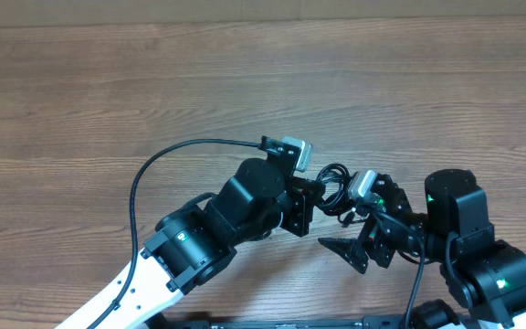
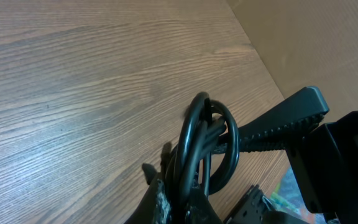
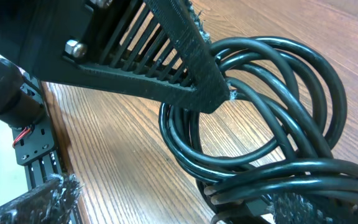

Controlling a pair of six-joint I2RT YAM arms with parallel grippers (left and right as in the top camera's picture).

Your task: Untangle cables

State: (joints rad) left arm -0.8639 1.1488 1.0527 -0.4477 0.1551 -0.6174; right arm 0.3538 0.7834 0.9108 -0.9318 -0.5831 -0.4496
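The left hand (image 2: 178,208) is clenched on the cables (image 2: 207,140). Its two fingers (image 2: 157,199) pinch the bundle at its lower end, and from that grip the thin black cords stand up off the table (image 2: 73,93) in several overlapping loops. From above, the cables show as a small dark knot of loops right at the tip of the left hand, on the side facing the right arm.

The right hand (image 3: 135,146) is released, its jaws spread wide. Its upper finger (image 3: 166,56), black and ribbed, reaches across the top of the loops just beyond the left hand. Whether it touches the cords, or passes through a loop rather than over it, I cannot tell. Its other finger (image 3: 42,199) hangs farther from the left hand, high over the wood.

Farther out from the left hand, a thicker black wire (image 1: 135,187) arches from the grey wrist camera (image 1: 292,152) just behind that hand, round toward the arm's white base. A plain tan wall (image 2: 316,43) stands past the table's edge, beyond the left hand
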